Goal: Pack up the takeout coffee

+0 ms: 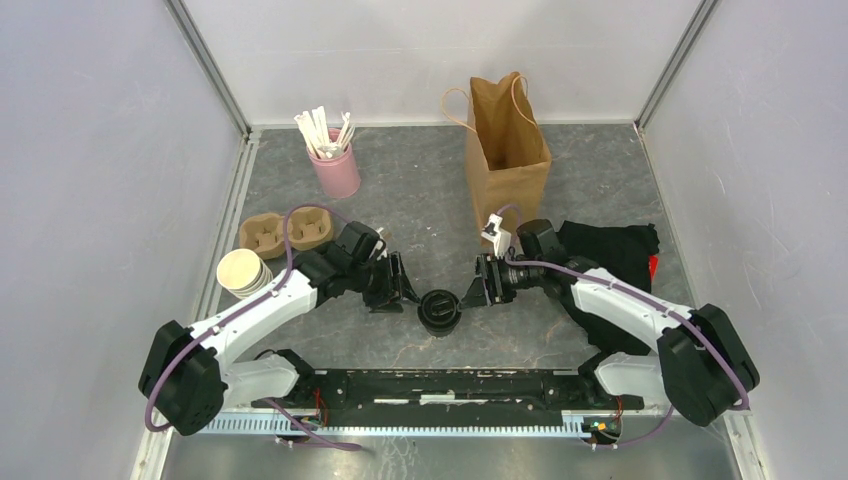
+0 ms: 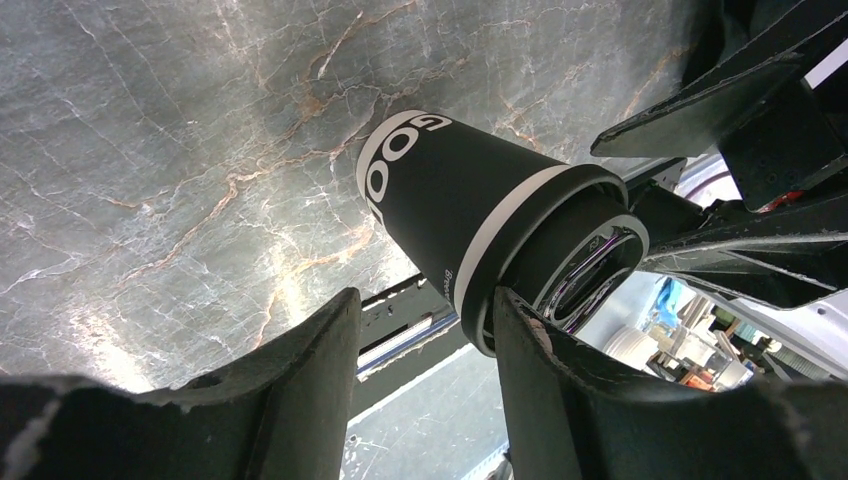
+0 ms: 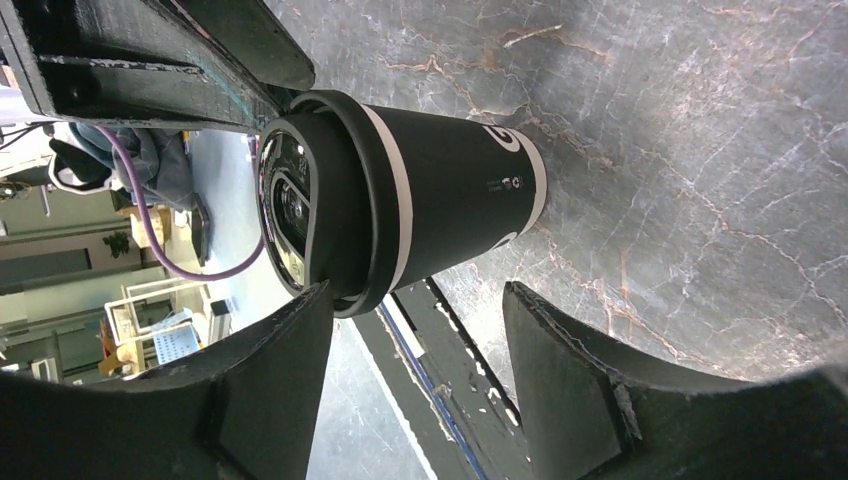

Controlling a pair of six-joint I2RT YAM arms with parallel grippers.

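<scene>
One takeout coffee (image 1: pixel 439 312), a dark paper cup with a pale rim band and a black lid, stands upright on the grey marbled table between my two grippers. My left gripper (image 1: pixel 402 287) is open just left of it, and my right gripper (image 1: pixel 472 285) is open just right of it. In the left wrist view the cup (image 2: pixel 450 195) lies ahead of the open left gripper (image 2: pixel 425 335), with its lid beside one finger (image 2: pixel 545 380). In the right wrist view the cup (image 3: pixel 440 200) lies ahead of the open right gripper (image 3: pixel 418 320). Nothing sits between either pair of jaws.
A brown paper bag (image 1: pixel 507 150) stands open at the back right. A pink cup of white sticks (image 1: pixel 335 165) stands at the back left. A cardboard cup carrier (image 1: pixel 287 230) and a stack of pale cups (image 1: pixel 243 272) lie at the left. A black cloth (image 1: pixel 615 250) lies at the right.
</scene>
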